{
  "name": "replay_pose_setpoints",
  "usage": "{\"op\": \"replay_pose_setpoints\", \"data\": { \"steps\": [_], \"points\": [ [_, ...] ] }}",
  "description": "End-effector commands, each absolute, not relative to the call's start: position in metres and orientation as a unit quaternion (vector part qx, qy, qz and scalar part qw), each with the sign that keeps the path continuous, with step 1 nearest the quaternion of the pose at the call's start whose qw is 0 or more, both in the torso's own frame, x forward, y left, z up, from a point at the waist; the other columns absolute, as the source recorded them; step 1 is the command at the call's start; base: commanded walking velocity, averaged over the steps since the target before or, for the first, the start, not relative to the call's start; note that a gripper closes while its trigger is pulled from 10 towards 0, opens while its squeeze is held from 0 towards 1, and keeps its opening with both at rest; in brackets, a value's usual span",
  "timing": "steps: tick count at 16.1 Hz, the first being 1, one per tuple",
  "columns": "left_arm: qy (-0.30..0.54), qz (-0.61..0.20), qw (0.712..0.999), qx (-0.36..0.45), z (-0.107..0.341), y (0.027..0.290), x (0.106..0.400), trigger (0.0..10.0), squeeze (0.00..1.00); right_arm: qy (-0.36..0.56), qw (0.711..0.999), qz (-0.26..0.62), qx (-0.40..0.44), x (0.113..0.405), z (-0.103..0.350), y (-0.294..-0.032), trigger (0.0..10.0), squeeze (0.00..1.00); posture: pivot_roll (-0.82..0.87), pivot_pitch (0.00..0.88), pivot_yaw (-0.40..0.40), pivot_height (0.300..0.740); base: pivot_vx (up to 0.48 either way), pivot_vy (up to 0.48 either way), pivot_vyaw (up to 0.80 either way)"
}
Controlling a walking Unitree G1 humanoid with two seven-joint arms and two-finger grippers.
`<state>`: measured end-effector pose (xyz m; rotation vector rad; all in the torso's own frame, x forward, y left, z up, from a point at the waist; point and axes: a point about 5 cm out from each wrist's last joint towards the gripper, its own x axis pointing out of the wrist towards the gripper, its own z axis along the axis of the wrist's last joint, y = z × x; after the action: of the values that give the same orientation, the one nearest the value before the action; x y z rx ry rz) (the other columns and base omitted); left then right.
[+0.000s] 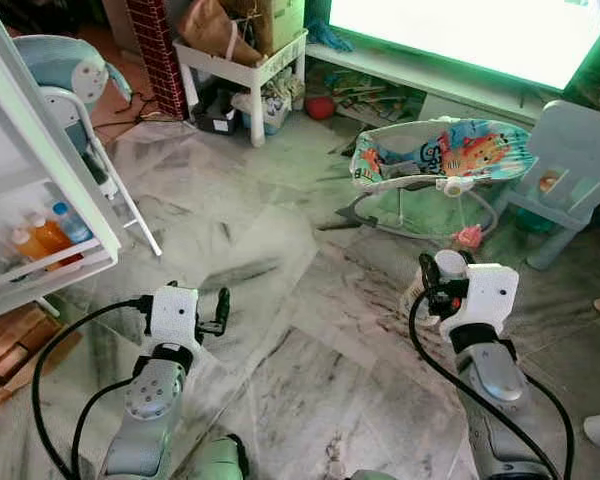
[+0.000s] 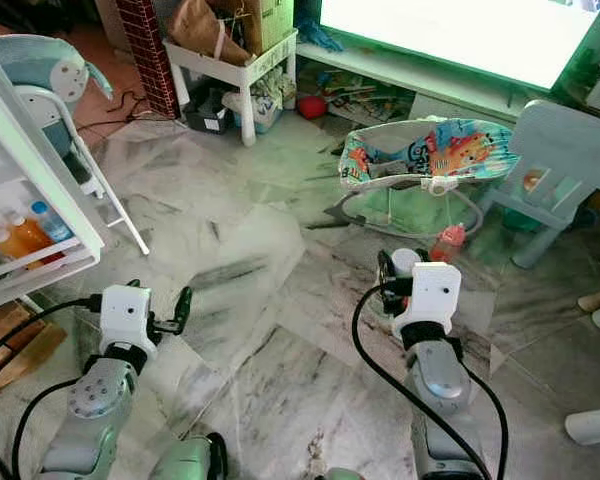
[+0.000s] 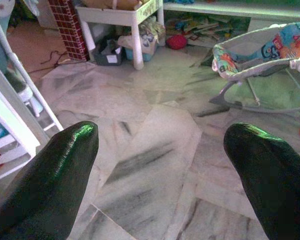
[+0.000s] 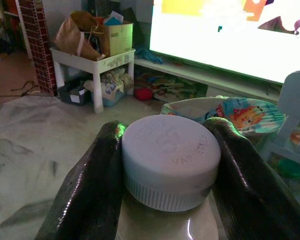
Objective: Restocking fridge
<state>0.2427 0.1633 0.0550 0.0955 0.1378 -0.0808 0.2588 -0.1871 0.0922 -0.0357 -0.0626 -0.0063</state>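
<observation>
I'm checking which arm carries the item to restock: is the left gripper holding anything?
No, the left gripper is open, with bare marble floor showing between its black fingers.

1. The fridge door is cut by the left edge; the fridge body is out of frame.
2. The bottles on the door shelf have labels too small to read.
3. The white-capped jar is hidden below its cap by the right gripper; its contents cannot be told.
</observation>
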Motion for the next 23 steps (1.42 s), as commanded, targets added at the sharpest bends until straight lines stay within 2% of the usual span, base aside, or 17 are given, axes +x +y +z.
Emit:
{"op": "replay_pose_setpoints", "data": {
  "steps": [1,3,10,19,23],
  "points": [
    [0.056,-0.024,0.997,0.038,0.061,0.168,0.238,10.0,0.0,-0.045,0.999,-0.006,-0.017,0.261,0.098,-0.19,10.0,0.0,0.05,0.1,-0.042,0.74,0.0,0.0,0.0],
    [0.036,-0.026,0.998,0.038,0.065,0.166,0.233,10.0,0.0,-0.045,0.999,-0.005,-0.016,0.261,0.098,-0.19,10.0,0.0,0.05,0.105,-0.043,0.74,0.0,0.0,0.0],
    [0.046,-0.043,0.997,0.048,0.061,0.163,0.22,10.0,0.0,-0.043,0.999,0.001,-0.015,0.26,0.097,-0.189,10.0,0.0,0.06,0.118,-0.044,0.74,0.0,0.0,0.0],
    [0.045,-0.036,0.997,0.054,0.061,0.163,0.22,10.0,0.0,-0.044,0.998,0.031,-0.017,0.265,0.095,-0.178,10.0,0.0,0.09,0.118,-0.055,0.74,0.0,0.0,0.0],
    [0.034,-0.043,0.997,0.063,0.065,0.161,0.234,10.0,0.0,-0.054,0.998,0.039,-0.014,0.269,0.097,-0.172,10.0,0.0,0.09,0.087,-0.038,0.74,0.0,0.0,0.7]
  ]
}}
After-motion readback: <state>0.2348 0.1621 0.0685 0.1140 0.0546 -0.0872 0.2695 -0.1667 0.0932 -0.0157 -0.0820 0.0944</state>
